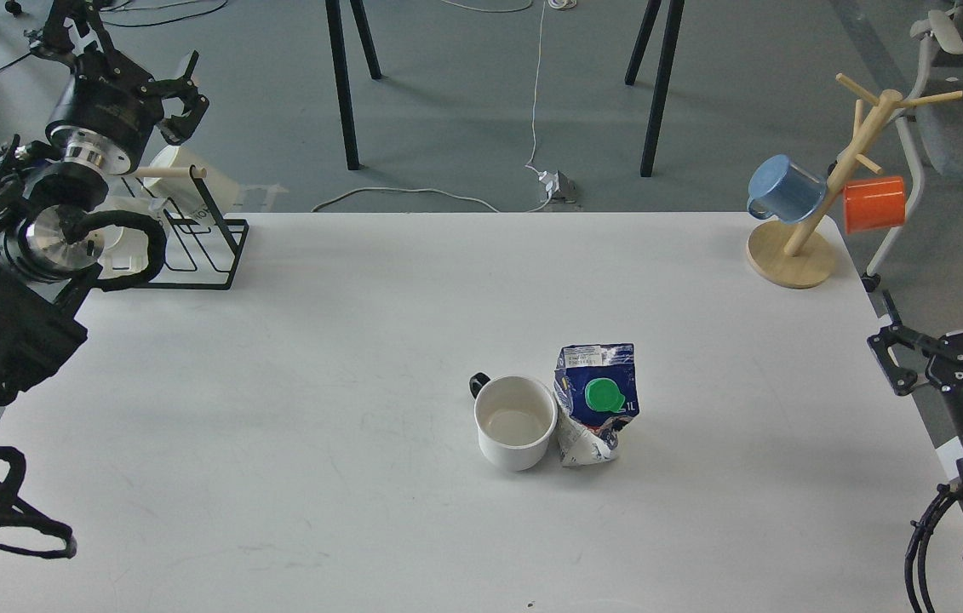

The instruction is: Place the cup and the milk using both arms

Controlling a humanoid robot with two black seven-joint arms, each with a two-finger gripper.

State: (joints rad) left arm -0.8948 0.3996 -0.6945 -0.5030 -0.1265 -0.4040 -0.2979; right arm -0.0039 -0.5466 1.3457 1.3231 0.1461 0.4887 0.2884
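A white cup point(515, 423) with a black handle stands upright near the middle of the white table point(319, 383). A crumpled blue milk carton point(596, 404) with a green cap stands right beside it, on its right, touching or nearly touching. My right gripper point(949, 302) is open and empty at the table's right edge, well to the right of the carton. My left gripper point(128, 55) is open and empty, raised beyond the table's far left corner, far from both objects.
A wooden mug tree point(792, 255) with a blue cup point(783, 189) and an orange cup point(874, 204) stands at the far right corner. A black wire rack point(200, 247) holding white items stands at the far left corner. A chair sits off the table, at the upper right.
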